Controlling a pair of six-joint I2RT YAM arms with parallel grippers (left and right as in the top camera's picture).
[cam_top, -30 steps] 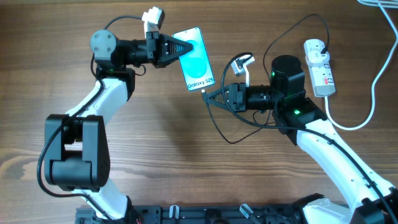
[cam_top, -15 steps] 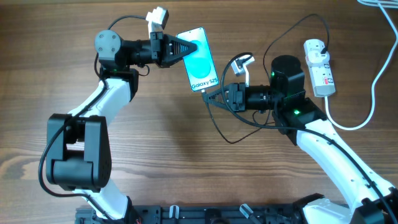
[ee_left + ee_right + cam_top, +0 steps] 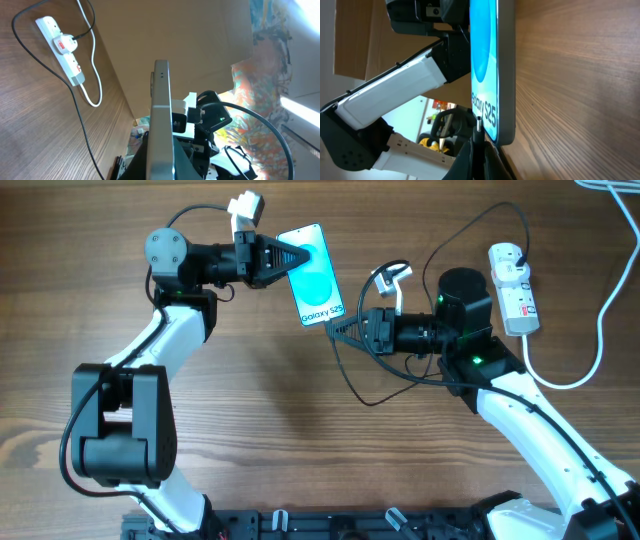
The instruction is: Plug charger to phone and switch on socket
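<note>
Plug-in step in hand. The left gripper point(image 3: 297, 258) is clamped on the phone point(image 3: 320, 280) at its top end, screen up. The right gripper point(image 3: 334, 332) pinches the charger point(image 3: 479, 123) by its connector tip, right at the phone's bottom edge; whether it is seated, cannot tell. Next, likely: line the tip with the port and push along the phone's length while the left braces. The socket point(image 3: 514, 290) lies well off to the phone's right; its switch comes afterwards.

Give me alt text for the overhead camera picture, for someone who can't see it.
Over a wooden table, the left gripper holds the phone by one end, cyan screen up. The right gripper holds the charger tip at the phone's other end. The white socket lies beyond the right arm.
</note>
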